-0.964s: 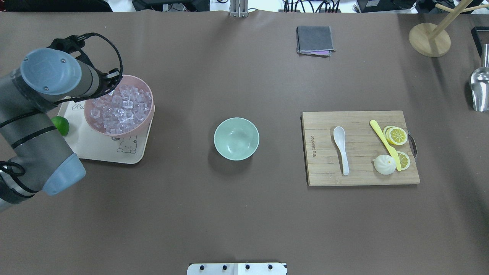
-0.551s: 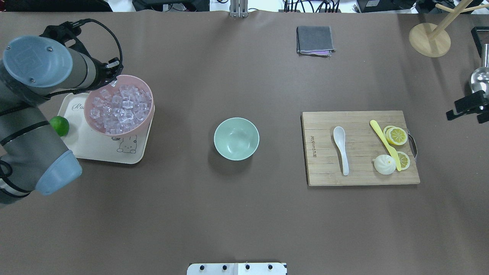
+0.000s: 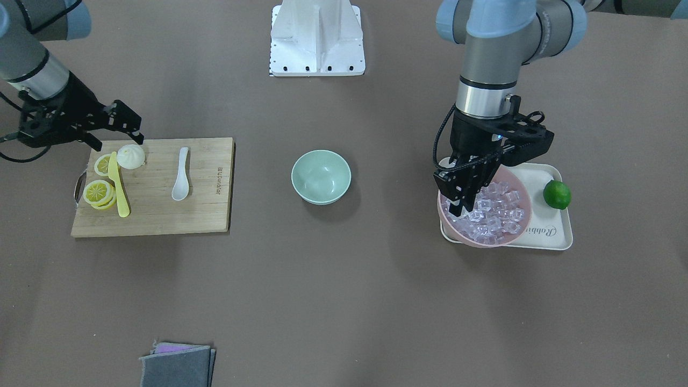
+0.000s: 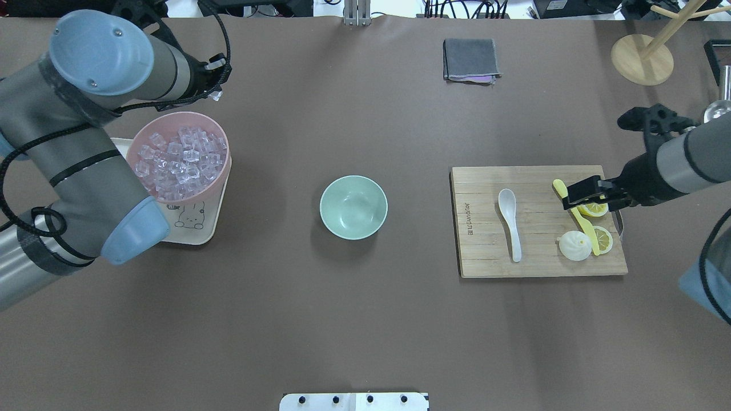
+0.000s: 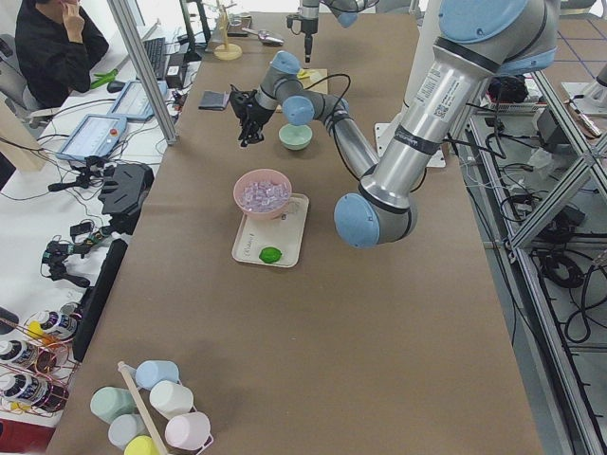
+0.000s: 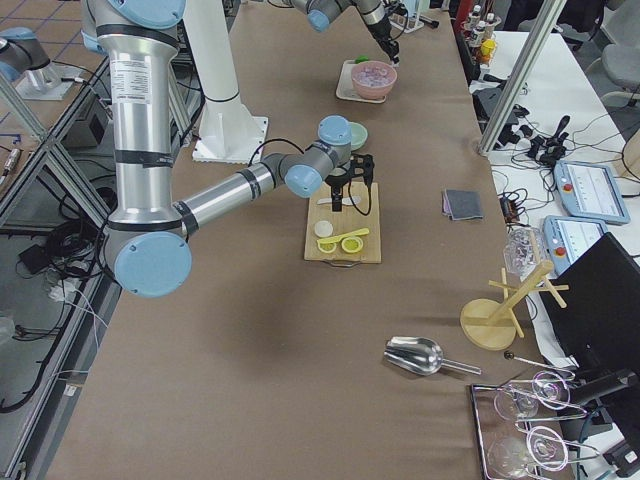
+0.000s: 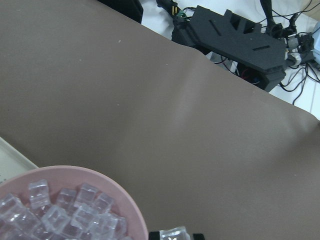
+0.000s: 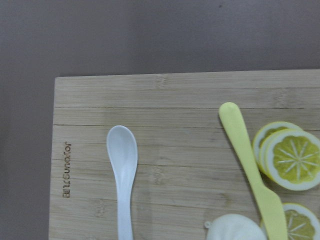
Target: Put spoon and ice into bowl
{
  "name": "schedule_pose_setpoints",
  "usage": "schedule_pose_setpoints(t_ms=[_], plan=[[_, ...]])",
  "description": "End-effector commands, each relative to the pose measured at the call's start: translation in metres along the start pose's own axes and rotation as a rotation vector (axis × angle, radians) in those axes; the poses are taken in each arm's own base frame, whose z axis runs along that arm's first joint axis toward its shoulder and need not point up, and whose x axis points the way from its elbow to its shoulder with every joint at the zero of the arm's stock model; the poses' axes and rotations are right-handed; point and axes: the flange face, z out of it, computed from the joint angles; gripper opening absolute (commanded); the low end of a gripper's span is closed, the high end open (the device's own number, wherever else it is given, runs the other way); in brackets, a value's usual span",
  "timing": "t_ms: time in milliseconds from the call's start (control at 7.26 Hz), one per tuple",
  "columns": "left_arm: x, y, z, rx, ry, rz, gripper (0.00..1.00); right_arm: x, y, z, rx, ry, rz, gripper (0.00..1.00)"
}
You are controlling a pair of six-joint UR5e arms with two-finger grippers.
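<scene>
Got ice (image 7: 172, 234) pinched in left fingers (image 3: 457, 200) by the counter's (image 4: 365, 319) left edge, bowl (image 4: 353, 206) off rightward mid-counter. Right fingers (image 3: 128, 119) spread wide, closest to spoon (image 4: 509, 222).

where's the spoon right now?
Overhead view, right half: the spoon lies on the cutting board, left of the yellow knife, with nothing gripping it.

Left arm (image 4: 85, 148): grey tubes, pale-blue round joint caps with small screws, black bands.
Right arm (image 4: 688, 157): same grey tube, pale-blue cap far behind the claw.
Left claw (image 3: 459, 207): black, angular, slim fingers.
Collar (image 3: 481, 102): shiny silver ring just above left claw.
Right claw (image 4: 591, 194): black, boxy.
Cables (image 3: 443, 134): black, looping back from each claw.
Base (image 3: 317, 37): white block, dark screw row.
</scene>
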Motion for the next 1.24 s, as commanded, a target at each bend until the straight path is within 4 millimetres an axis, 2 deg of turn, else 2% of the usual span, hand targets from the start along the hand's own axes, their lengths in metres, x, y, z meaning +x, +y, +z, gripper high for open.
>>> schedule_pose_setpoints(t_ms=[0,275,413,551,689,1102], plan=[[0.022,0.009,-0.008,-0.012,0.034,0.022,0.0,-0.043,-0.005,0.041,-0.009,0.008,-0.037,0.98],[0.05,0.043,-0.001,-0.051,0.047,0.046,0.0,-0.053,0.011,0.07,-0.025,0.039,-0.069,0.96],[0.052,0.059,0.002,-0.068,0.045,0.057,0.0,-0.054,0.015,0.079,-0.033,0.05,-0.073,0.94],[0.055,0.072,0.003,-0.083,0.047,0.069,0.0,-0.054,0.019,0.083,-0.04,0.054,-0.078,0.85],[0.055,0.083,0.005,-0.095,0.045,0.079,0.0,-0.055,0.021,0.088,-0.04,0.062,-0.081,0.83],[0.055,0.09,0.007,-0.102,0.042,0.086,0.0,-0.049,0.021,0.095,-0.043,0.079,-0.081,0.78]])
